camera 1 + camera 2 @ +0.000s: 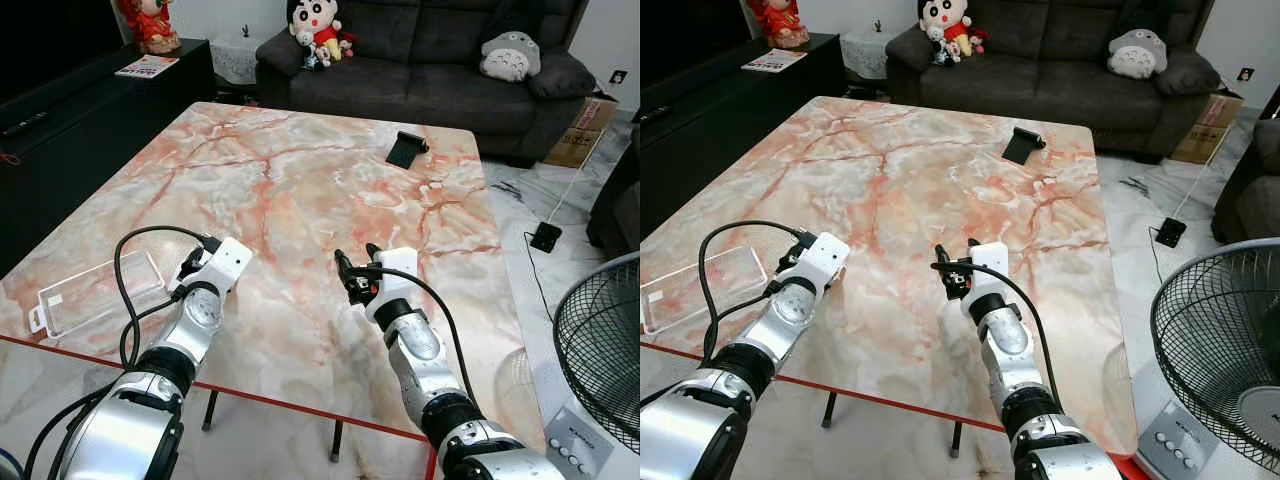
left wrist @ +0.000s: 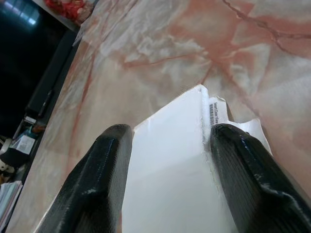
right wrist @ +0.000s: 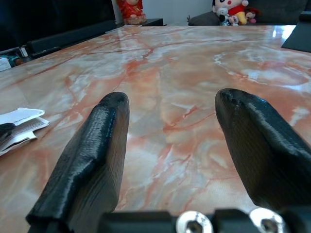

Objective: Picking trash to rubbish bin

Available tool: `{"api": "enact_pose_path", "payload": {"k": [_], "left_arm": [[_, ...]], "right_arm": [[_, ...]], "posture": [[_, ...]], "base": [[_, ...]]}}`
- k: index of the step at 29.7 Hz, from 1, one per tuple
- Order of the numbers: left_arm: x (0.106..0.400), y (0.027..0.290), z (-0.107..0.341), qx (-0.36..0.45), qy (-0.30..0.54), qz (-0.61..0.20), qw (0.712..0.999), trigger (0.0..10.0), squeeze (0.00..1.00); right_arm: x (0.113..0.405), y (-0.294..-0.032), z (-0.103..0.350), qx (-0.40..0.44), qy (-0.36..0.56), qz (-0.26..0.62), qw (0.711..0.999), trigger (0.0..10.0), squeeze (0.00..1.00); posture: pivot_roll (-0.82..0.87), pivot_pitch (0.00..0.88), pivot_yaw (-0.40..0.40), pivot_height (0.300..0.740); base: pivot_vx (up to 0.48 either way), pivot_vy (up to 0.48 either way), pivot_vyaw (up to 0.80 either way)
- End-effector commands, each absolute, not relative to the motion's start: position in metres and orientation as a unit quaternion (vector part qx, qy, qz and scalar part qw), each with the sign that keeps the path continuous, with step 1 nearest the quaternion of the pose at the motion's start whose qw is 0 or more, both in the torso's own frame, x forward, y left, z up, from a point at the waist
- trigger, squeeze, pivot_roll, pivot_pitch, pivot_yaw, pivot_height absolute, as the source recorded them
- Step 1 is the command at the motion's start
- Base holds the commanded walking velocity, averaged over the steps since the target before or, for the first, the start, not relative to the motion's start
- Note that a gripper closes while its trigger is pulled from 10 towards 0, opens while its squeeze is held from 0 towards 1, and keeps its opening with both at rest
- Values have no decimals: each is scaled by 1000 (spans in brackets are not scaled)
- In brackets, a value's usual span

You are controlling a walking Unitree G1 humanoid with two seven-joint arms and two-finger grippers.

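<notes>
Currently we are gripping white paper trash (image 2: 180, 170) in the left gripper (image 2: 167, 165) near the table's (image 1: 300, 180) front edge — right gripper (image 3: 170, 145) gaping, empty; next, carrying it binward.

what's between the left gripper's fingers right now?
A white paper piece sits between the left gripper's fingers, above the marble table. Printed text shows along one edge. Its underside and near end are hidden; whether the fingers are pressing on it is unclear.
</notes>
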State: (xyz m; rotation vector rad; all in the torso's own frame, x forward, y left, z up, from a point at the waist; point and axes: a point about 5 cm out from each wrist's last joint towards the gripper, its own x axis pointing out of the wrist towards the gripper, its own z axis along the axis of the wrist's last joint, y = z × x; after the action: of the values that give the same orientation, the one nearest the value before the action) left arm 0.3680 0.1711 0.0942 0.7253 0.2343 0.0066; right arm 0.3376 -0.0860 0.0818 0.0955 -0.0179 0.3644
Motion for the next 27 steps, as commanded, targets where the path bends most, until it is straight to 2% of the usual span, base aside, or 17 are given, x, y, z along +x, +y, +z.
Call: {"api": "enact_pose_path", "payload": {"k": [1,11,27], "left_arm": [[365,172,88,348,128,-3,929,10000,0],[365,169,87,354,135,-11,925,10000,0],[361,183,81,371,167,23,913,10000,0]], "right_arm": [[342,-85,89,46,-17,184,982,10000,0],[341,-86,88,46,-17,183,982,10000,0],[342,-87,88,46,-16,182,982,10000,0]], "posture": [[41,0,-19,740],[39,0,-19,740],[43,0,-21,740]], "base": [[0,0,0],[0,0,0],[0,0,0]]}}
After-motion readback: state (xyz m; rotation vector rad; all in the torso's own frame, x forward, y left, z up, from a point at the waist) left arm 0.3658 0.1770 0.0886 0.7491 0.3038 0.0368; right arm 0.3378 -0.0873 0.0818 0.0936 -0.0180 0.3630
